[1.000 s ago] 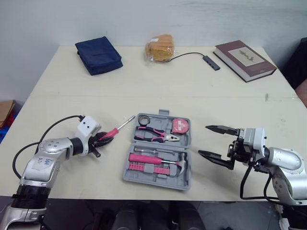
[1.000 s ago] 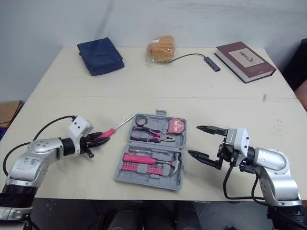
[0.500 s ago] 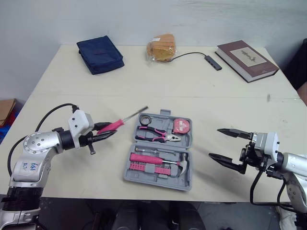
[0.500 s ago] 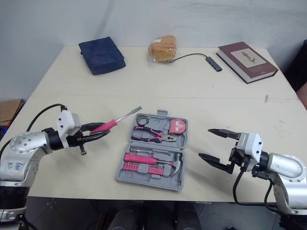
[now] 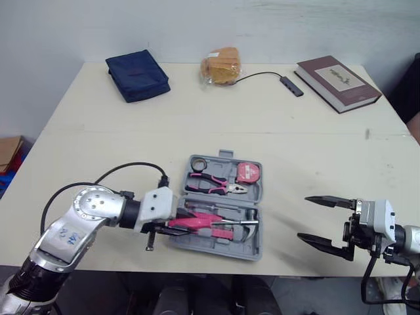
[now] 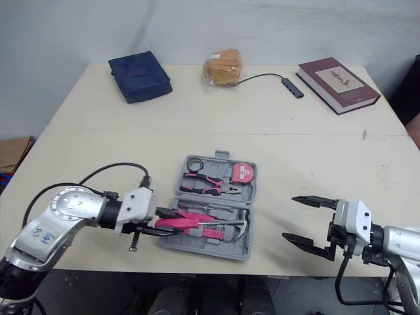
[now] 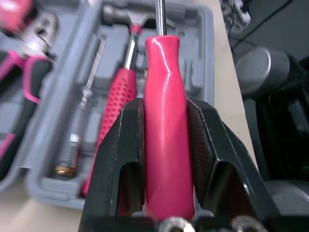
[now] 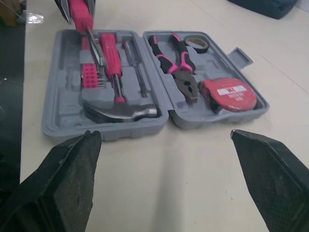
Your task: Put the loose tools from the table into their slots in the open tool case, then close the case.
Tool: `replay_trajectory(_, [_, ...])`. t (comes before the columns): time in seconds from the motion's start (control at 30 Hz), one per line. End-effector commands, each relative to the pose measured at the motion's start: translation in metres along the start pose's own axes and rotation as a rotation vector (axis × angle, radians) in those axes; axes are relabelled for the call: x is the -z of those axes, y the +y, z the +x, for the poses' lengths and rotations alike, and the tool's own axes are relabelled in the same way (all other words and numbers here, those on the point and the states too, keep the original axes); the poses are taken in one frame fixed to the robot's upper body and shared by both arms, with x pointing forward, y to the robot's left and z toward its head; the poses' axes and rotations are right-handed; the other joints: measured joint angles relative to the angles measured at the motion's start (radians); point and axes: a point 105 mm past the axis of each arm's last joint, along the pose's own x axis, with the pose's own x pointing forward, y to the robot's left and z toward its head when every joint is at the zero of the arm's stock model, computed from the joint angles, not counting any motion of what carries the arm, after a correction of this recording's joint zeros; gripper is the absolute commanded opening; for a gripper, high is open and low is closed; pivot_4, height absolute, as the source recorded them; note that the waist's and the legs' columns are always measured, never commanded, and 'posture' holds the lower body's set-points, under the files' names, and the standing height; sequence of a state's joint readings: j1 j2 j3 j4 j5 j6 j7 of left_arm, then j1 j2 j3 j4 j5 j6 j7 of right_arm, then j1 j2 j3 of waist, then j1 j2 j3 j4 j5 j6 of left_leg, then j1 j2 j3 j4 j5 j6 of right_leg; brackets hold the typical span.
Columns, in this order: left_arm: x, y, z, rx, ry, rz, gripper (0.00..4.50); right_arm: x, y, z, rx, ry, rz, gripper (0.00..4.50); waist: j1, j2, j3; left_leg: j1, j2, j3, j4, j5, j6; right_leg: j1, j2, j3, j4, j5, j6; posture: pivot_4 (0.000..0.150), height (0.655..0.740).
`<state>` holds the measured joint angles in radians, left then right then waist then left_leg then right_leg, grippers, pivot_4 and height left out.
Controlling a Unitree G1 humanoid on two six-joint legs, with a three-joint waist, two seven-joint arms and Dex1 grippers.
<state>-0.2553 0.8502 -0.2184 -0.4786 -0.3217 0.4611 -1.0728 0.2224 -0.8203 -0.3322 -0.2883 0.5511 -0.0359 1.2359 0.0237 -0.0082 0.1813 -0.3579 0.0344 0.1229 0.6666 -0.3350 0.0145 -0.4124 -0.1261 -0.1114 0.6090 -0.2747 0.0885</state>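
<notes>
Carrying the screwdriver (image 7: 164, 125) clamped tight, the left tool (image 5: 172, 226) has moved over the case (image 5: 216, 246); I think slotting comes next. The right tool (image 5: 303, 217) waits, fingers apart.

Office-like room: a cream table (image 5: 216, 118) against a bare white wall (image 5: 262, 26) carries a book (image 5: 336, 82), USB hub (image 5: 289, 85) and navy pouch (image 5: 137, 75).

Counter (image 5: 197, 125): open tool case (image 5: 223, 245) at centre, w/ pliers (image 5: 216, 187), tape measure (image 5: 247, 172), hammer (image 5: 244, 226) in slots.
1x left pincer (image 5: 176, 227), clamped on pink screwdriver (image 5: 194, 223) over case's near half.
1x right pincer (image 5: 304, 218), fingers apart, to case's right.
Far edge: navy pouch (image 5: 137, 74), book (image 5: 336, 82).
</notes>
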Motion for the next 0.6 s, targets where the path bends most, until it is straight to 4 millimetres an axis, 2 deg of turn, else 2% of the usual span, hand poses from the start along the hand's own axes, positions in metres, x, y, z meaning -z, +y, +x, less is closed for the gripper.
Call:
replay_trajectory(0.03, [-0.003, -0.001, 0.003, 0.002, 0.032, 0.035, 0.56, -0.011, 0.009, 0.003, -0.03, -0.031, -0.012, 4.5, 0.001, 0.0, 0.0, 0.0, 0.0, 0.0, 0.0, 0.0, 0.0, 0.0, 0.0, 0.0, 0.0, 0.0, 0.0, 0.15, 0.74])
replay_trajectory(0.1, [0.003, -0.005, 0.006, 0.026, 0.065, 0.028, 0.56, -0.011, 0.018, 0.008, -0.06, -0.044, 0.006, 4.5, 0.001, 0.0, 0.0, -0.001, 0.0, -0.001, 0.0, 0.0, 0.0, 0.0, 0.0, 0.001, -0.001, 0.0, 0.0, 0.15, 0.74])
replay_trajectory(0.3, [0.002, -0.005, 0.012, 0.045, 0.066, 0.049, 0.56, -0.018, 0.034, 0.022, -0.114, -0.084, 0.03, 4.5, 0.001, 0.0, 0.0, -0.001, 0.0, -0.001, 0.0, -0.001, 0.002, 0.0, -0.001, 0.002, 0.0, 0.0, 0.0, 0.15, 0.74])
replay_trajectory(0.6, [0.007, -0.007, 0.013, 0.069, 0.099, 0.087, 0.56, -0.015, 0.025, 0.022, -0.088, -0.073, 0.016, 4.5, 0.001, 0.0, 0.0, -0.001, 0.0, -0.001, 0.001, -0.001, 0.002, 0.0, 0.0, 0.001, 0.0, 0.0, 0.0, 0.15, 0.74])
